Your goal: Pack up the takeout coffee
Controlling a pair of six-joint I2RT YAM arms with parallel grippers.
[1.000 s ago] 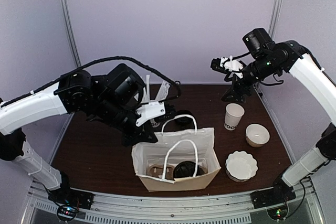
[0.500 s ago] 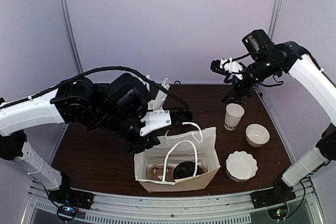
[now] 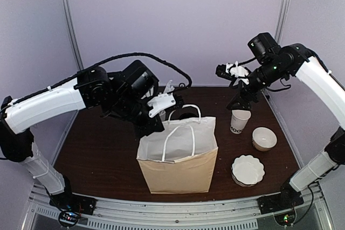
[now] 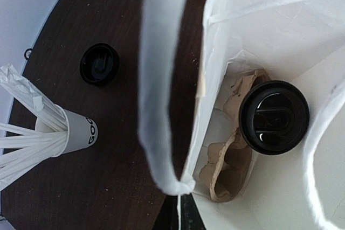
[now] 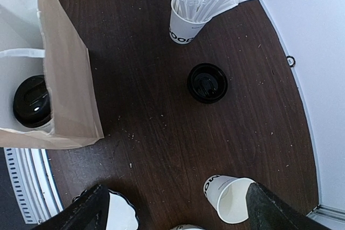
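Note:
The takeout coffee (image 4: 274, 117), a cup under a round black lid, stands inside the paper bag (image 3: 180, 173) next to a brown cardboard carrier (image 4: 232, 160). It also shows in the right wrist view (image 5: 32, 109). In the top view the bag's wall hides it. My left gripper (image 3: 164, 102) is shut on the bag's white rim, which is pinched between its fingertips (image 4: 186, 208). My right gripper (image 3: 229, 71) is open and empty, high above the back right of the table, with its fingers (image 5: 91, 208) wide apart.
A lidless white cup (image 3: 240, 119) stands right of the bag, with a white bowl (image 3: 264, 138) and scalloped plates (image 3: 248, 169) nearer. A cup of white straws (image 5: 188, 17) and a loose black lid (image 5: 207, 83) sit behind the bag.
My left gripper closed on the bag's rim and drew it back. The bag now stands taller, and its mouth no longer shows the coffee from above. The right arm barely moved.

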